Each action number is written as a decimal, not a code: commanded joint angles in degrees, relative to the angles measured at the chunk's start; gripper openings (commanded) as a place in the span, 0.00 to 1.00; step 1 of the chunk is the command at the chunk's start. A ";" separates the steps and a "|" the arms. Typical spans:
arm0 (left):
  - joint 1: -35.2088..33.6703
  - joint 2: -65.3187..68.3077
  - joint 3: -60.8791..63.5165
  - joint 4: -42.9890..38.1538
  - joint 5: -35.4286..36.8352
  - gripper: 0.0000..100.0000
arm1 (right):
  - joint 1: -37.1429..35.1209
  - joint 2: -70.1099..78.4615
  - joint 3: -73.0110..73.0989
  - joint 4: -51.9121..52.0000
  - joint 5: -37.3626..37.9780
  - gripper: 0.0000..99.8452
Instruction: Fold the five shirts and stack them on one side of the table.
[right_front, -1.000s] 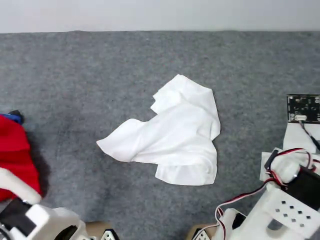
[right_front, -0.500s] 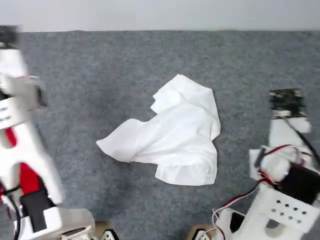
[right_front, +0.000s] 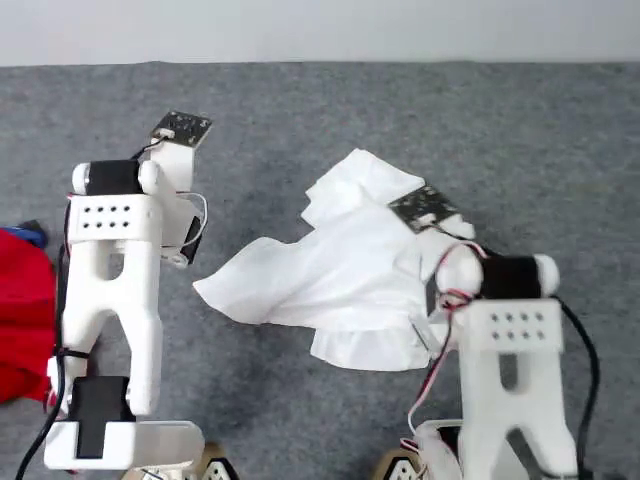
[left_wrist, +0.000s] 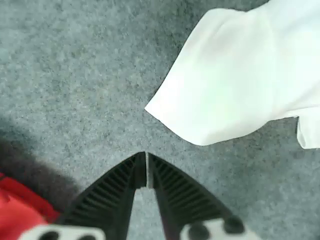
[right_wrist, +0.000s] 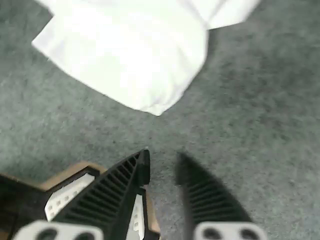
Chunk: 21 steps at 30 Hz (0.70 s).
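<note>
1. Both arms have just swung in from the sides of the desk. A moment ago they were farther apart and higher. Now they reach out over the grey top.
2. The white shirt has not moved. It lies crumpled in the middle of the desk, not folded yet.
3. I think this means the work on this shirt is only starting. Nothing has hold of it yet.
4. The left arm stands tall beside the shirt, on the side where the pointed sleeve sticks out. The left pincer is pressed together and holds nothing. It points at the sleeve tip, with bare desk between them.
5. The right arm leans over the other edge of the shirt. The right pincer is spread a little and holds nothing. It hangs near a corner of the cloth.
6. A red shirt lies at the side of the desk, by the left arm.
</note>
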 joint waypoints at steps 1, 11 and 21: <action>0.35 -1.93 1.45 -2.37 -0.18 0.15 | -2.95 4.09 -0.53 -3.91 -0.97 0.24; -6.42 -2.20 6.90 -7.91 -0.09 0.20 | -18.95 10.59 -0.53 -14.73 -1.05 0.24; -19.25 -2.02 9.27 -8.97 -0.18 0.20 | -24.13 20.44 -0.53 -24.92 -0.97 0.24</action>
